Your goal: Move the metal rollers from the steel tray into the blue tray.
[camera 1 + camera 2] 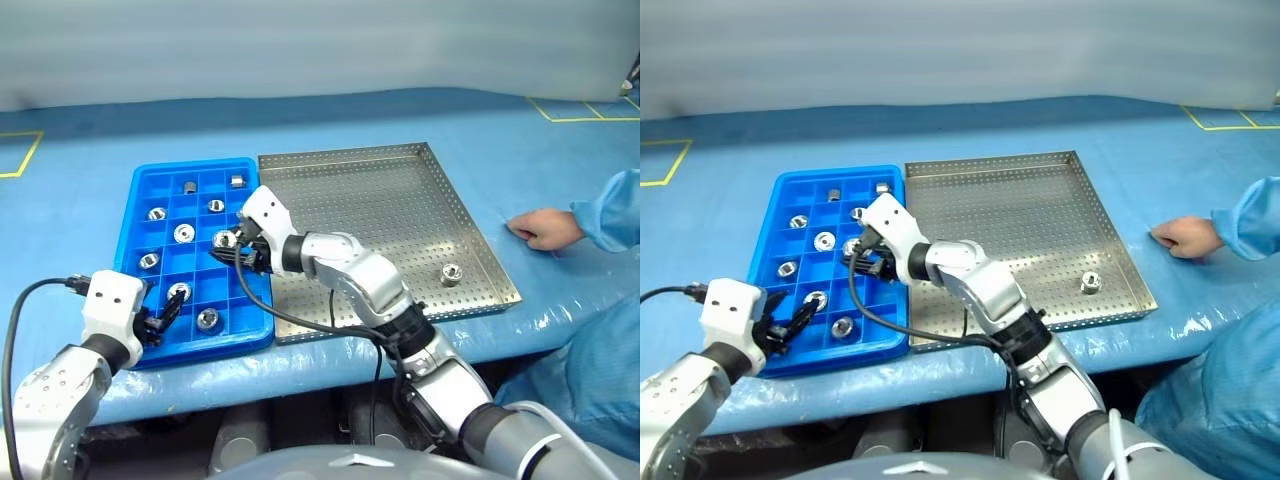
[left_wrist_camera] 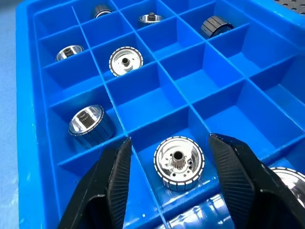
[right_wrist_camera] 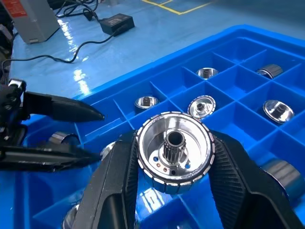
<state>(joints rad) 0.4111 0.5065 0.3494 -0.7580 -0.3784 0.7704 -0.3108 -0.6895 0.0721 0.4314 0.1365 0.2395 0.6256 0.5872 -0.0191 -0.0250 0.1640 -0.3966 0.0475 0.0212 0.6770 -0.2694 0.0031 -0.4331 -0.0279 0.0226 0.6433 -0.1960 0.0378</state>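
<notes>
My right gripper [image 1: 232,246] is shut on a shiny metal roller [image 3: 174,150] and holds it above the middle compartments of the blue tray [image 1: 134,205]. Several rollers lie in separate compartments of that tray. At the tray's near left corner my left gripper [image 1: 163,316] is open, its fingers [image 2: 112,176] on either side of a roller [image 2: 178,163] that sits in a compartment. One roller [image 1: 451,272] lies on the perforated floor of the steel tray [image 1: 380,195], near its right rim.
The two trays sit side by side on a blue-covered table. At the right, a person's hand [image 1: 545,228] in a blue sleeve [image 1: 612,208] rests on the table beside the steel tray. Black cables run along both arms.
</notes>
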